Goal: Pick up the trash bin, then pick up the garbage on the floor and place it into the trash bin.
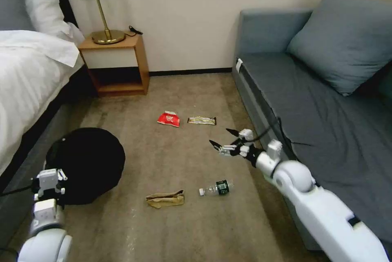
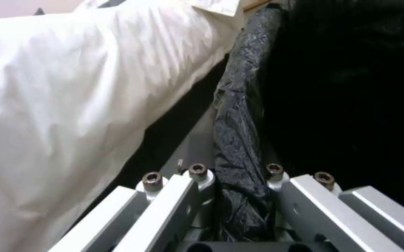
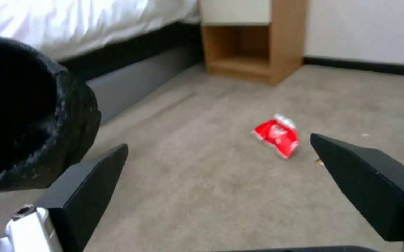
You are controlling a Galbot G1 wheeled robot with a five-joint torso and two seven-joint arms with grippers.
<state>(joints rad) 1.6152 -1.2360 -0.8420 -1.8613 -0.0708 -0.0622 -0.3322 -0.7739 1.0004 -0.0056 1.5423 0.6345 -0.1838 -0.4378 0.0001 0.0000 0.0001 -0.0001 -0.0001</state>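
The trash bin, round and lined with a black bag, is at the left by the bed, its mouth tipped toward the middle of the room. My left gripper is shut on its rim; in the left wrist view the crinkly bag rim runs between the fingers. The garbage lies on the carpet: a red-white packet, a bar wrapper, a brown paper bag and a clear bottle. My right gripper hangs open above the floor beside the sofa, with the red packet ahead of it and nothing between its fingers.
A bed with white sheets runs along the left. A wooden nightstand with a brass lamp stands at the back wall. A grey sofa lines the right side. Open carpet lies between them.
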